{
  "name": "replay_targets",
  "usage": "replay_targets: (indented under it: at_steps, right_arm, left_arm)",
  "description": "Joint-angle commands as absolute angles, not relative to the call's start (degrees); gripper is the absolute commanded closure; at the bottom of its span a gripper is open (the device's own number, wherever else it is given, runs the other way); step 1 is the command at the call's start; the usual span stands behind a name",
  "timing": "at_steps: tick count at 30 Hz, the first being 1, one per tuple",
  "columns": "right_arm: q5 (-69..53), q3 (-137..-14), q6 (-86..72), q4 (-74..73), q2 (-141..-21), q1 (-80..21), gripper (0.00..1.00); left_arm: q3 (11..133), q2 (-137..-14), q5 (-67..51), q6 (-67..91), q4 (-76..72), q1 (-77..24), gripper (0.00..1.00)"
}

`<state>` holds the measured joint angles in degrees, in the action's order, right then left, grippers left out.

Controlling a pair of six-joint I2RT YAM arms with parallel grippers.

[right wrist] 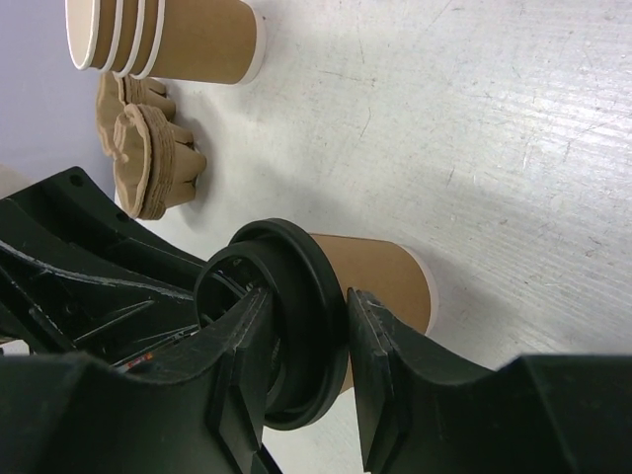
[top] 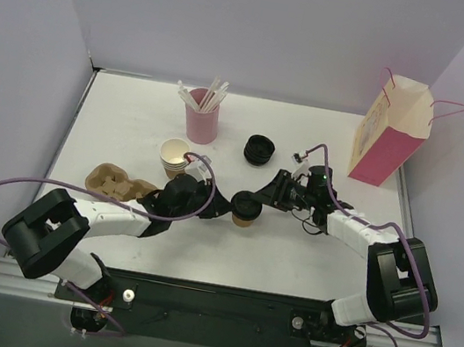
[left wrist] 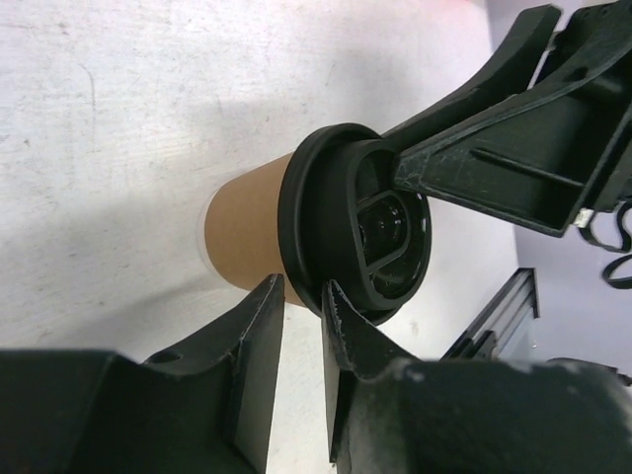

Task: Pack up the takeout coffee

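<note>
The left jaws are opening around the rim of the black lid (left wrist: 360, 232) on the left. One finger is lying against the brown paper wall just under the rim and the other is bearing on the lid's top. The right jaws are closing narrowly over the same rim from the opposite side, one finger sitting in the lid's sunken top and the other tucking under the overhang. Working at two opposite edges looks like a way of seating or steadying the lid so it is not tipping. This is a judgement, since the seam between lid and cup is hidden.

The takeout coffee (top: 245, 216) is standing upright near the middle of the table (top: 134, 121), between the two arms. It appears to be resting on the table rather than hanging in the air.

To its left, a stack of paper cups (top: 174, 157) and a brown cup carrier (top: 115, 181) are sitting within easy reach. Farther back, a pink cup of straws (top: 202, 115) and a stack of spare lids (top: 259, 150) are waiting.

The paper bag (top: 388, 133) is standing open-mouthed at the far right corner, well apart from the coffee, presumably so the cup can go in from above. Packing itself is not yet begun. One arm will probably be letting go so the other can carry the cup level to the bag.
</note>
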<state>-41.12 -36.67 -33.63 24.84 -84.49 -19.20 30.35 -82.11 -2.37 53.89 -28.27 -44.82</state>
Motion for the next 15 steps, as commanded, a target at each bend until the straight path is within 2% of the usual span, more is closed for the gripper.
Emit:
replay_targets:
  at_steps: [1, 3, 8, 15]
  right_arm:
    - [-33.04, -36.12, -29.27, 8.79, -86.14, -19.51, 0.66]
    - [-33.66, -38.57, -29.53, 6.87, -84.82, -19.60, 0.63]
    - [-34.19, -44.11, -29.36, 1.77, -81.57, -19.60, 0.49]
    - [-32.96, -48.08, -27.60, -4.13, -80.07, -19.60, 0.46]
  left_arm:
    - [35.40, -80.78, 1.23, 45.62, -5.46, -42.89, 0.67]
    - [37.78, -79.02, 0.79, 43.86, -2.56, -42.10, 0.65]
    - [43.67, -75.95, 0.27, 41.49, 3.16, -40.70, 0.62]
    - [45.18, -73.65, -5.78, 38.15, 1.24, -39.46, 0.55]
